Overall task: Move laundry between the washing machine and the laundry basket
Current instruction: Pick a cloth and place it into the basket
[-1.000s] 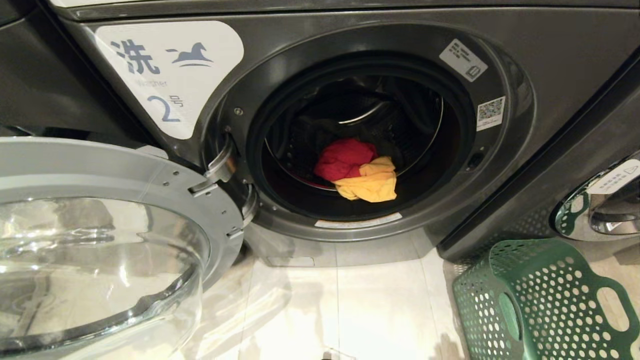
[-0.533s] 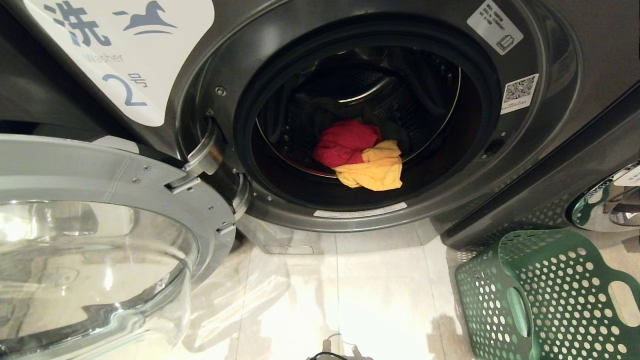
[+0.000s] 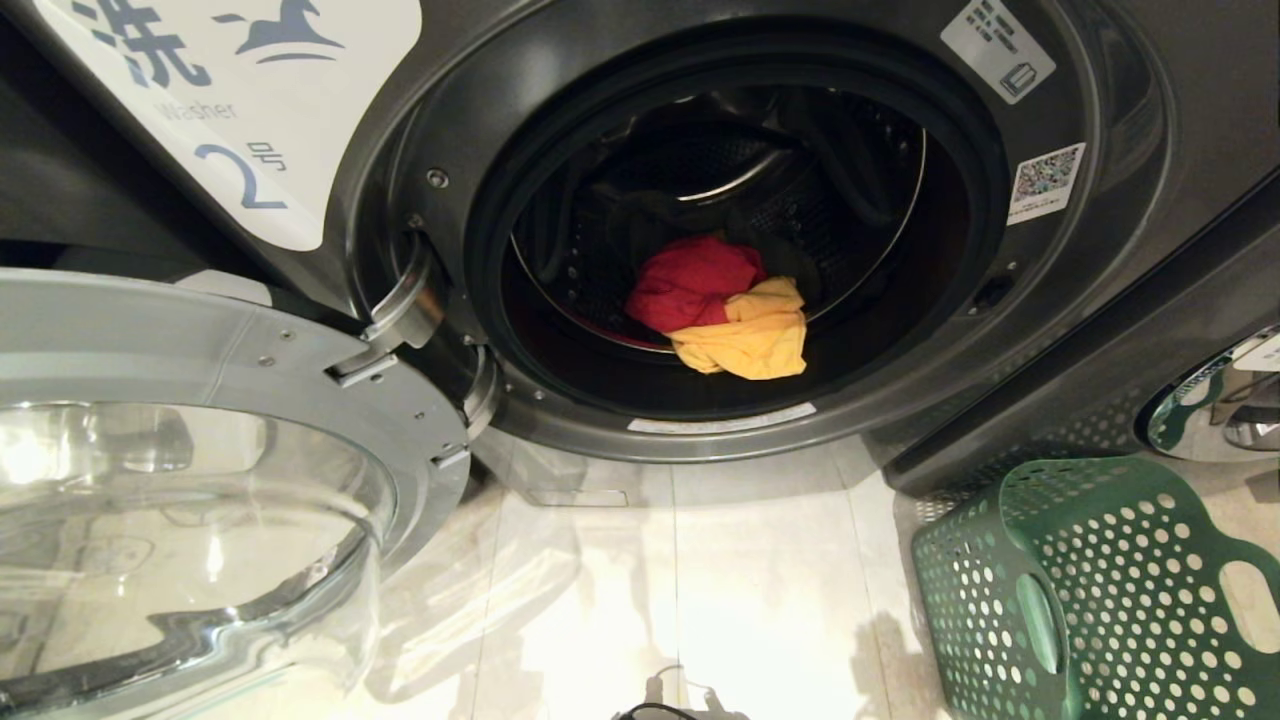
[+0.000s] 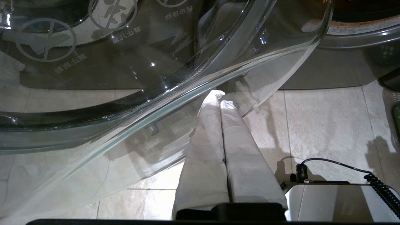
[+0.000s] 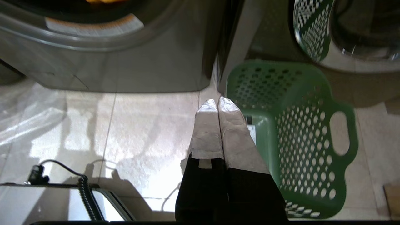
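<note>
The washing machine [image 3: 1130, 130] labelled 2 stands straight ahead, its round glass door [image 3: 200, 480] swung open to the left. Inside the drum lies the laundry: a red garment [image 3: 690, 280] with a yellow-orange garment [image 3: 750, 340] draped in front of it. The green laundry basket [image 3: 1100, 590] sits on the floor at the lower right and looks empty in the right wrist view. Neither arm shows in the head view. My left gripper [image 4: 219, 95] is shut and empty, low beside the glass door [image 4: 156, 62]. My right gripper [image 5: 217, 101] is shut and empty, next to the basket [image 5: 300, 125].
A like machine's chrome door [image 3: 1215, 400] stands at the right, just behind the basket. Pale floor tiles [image 3: 700, 600] lie between the open door and the basket. A coiled black cable [image 5: 86, 193] and part of my base show low in both wrist views.
The whole head view has shifted: the drum opening now looks closer and larger and the label sits higher. The laundry, door and basket keep their places.
</note>
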Controlling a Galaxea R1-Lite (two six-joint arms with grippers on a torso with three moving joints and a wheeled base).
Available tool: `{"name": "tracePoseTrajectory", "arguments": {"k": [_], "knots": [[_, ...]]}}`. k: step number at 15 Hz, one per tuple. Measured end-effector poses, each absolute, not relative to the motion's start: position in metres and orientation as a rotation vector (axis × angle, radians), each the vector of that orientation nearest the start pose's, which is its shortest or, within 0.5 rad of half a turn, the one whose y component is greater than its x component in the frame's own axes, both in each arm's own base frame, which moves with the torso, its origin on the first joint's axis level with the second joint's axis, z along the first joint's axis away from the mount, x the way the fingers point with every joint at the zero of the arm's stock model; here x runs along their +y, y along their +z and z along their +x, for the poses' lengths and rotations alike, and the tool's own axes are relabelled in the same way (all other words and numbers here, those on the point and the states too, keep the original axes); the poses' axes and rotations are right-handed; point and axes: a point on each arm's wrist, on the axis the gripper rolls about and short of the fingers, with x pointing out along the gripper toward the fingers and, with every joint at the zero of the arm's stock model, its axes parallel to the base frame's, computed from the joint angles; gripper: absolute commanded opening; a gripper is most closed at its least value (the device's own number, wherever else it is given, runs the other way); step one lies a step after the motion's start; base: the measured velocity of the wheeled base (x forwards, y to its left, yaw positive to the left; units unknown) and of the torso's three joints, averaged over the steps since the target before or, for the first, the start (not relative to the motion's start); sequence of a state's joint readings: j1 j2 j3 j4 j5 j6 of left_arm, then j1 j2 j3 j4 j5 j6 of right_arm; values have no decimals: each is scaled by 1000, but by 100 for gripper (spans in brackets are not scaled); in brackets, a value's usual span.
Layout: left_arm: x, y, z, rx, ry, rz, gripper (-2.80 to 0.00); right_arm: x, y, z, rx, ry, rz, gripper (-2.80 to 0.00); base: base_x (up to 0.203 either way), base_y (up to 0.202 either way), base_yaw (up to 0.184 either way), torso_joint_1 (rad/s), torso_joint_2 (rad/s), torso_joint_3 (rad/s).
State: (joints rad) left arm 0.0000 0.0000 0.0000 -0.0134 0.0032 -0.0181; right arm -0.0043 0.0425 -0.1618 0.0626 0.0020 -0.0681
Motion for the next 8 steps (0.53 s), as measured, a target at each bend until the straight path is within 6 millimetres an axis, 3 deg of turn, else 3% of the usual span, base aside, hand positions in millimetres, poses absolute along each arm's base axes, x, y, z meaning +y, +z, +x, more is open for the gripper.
{"name": "tracePoseTrajectory", "arguments": {"k": [3, 6, 8], "knots": [[0, 77, -23, -13, 2, -18, -280, 2, 167, -26, -15, 82, -71, -280, 0, 0, 0, 0, 0, 0], [0, 77, -23, -13, 3, -17, -280, 5, 208, 16, 112, 249, -81, -280, 0, 0, 0, 0, 0, 0], [0, 77, -23, -15, 2, -5, -280, 9, 221, 52, 182, 364, -109, -280, 0, 0, 0, 0, 0, 0]]}}
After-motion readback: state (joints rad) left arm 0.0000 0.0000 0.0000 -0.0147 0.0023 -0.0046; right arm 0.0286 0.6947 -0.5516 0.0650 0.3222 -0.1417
